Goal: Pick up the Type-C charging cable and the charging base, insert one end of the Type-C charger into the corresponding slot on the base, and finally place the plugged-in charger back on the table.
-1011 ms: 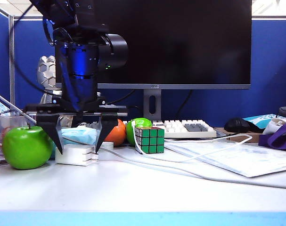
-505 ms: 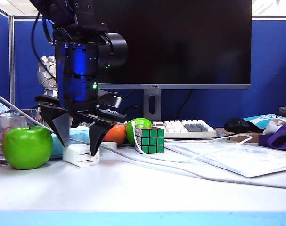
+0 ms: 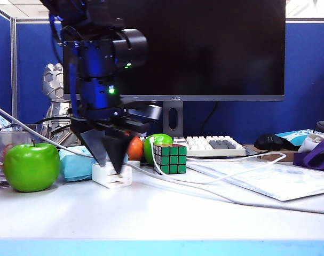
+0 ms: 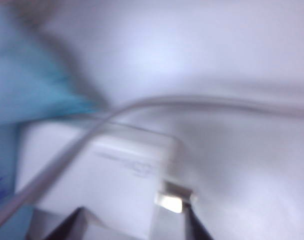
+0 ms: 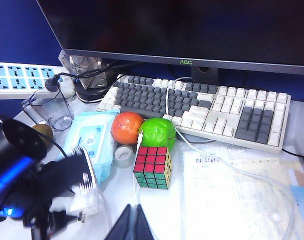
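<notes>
My left claw (image 3: 112, 160) pinching charging base (image 3: 112, 175) by edge; could slip. Right claw (image 5: 134, 225) together, idle above tabletop (image 3: 167, 213).

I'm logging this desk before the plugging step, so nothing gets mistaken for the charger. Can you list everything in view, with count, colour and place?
charging base: 1, white, on the table between the left gripper's fingers
Type-C charging cable: 1, white, trailing across the table
table: 1, white, blue front edge
apples: 2, green, one far left, one behind the Rubik's cube
orange fruit: 1, beside the rear apple
Rubik's cube: 1, green face, centre
wipes pack: 1, light blue, left
tape roll: 1, clear, beside the cube
keyboard: 1, white and grey, under the monitor
monitor: 1, black
mouse: 1, black, right
papers: white, right
left gripper: astride the base
right gripper: shut, above the table
</notes>
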